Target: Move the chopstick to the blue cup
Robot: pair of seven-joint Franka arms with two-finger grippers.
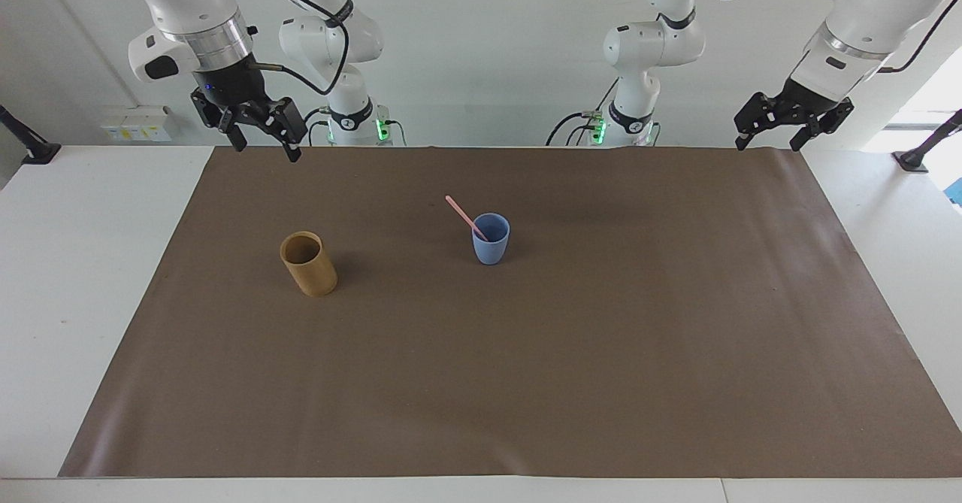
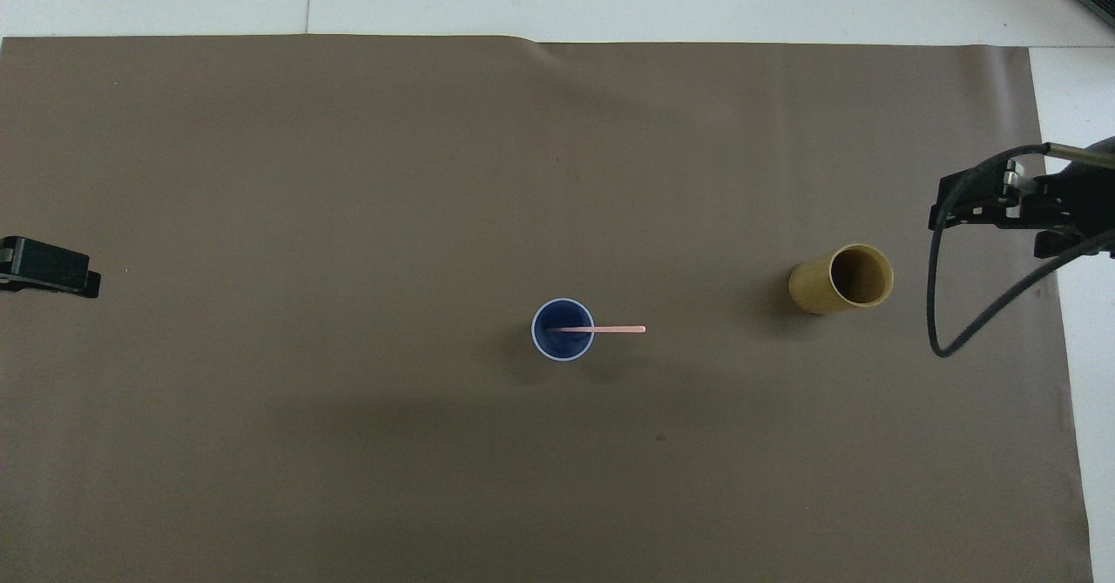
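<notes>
Looking at the desk point(image 1: 68, 277), we see a brown mat point(image 1: 601, 353) that covers most of it, and on this mat stand two cups. The blue cup point(image 1: 491, 239) is upright near the middle of the mat, and the chopstick point(image 1: 466, 217) is already inside it: its lower end is in the cup, and its upper part leans over the rim and points toward the right arm's end of the desk. In the overhead view the blue cup point(image 2: 563, 329) shows its round opening, and the chopstick point(image 2: 601, 329) sticks out from it to one side. The tan cup point(image 1: 308, 263) stands well apart from the blue cup, toward the right arm's end, and we see nothing in it. In the overhead view the tan cup point(image 2: 842, 279) appears tilted only because of the camera angle. The right pincer point(image 1: 258, 139) hangs in the air over the mat at the right arm's end, its fingers wide apart, and it holds nothing. The left pincer point(image 1: 772, 138) is also raised, over the mat at the left arm's end, with its fingers spread and nothing between them.
</notes>
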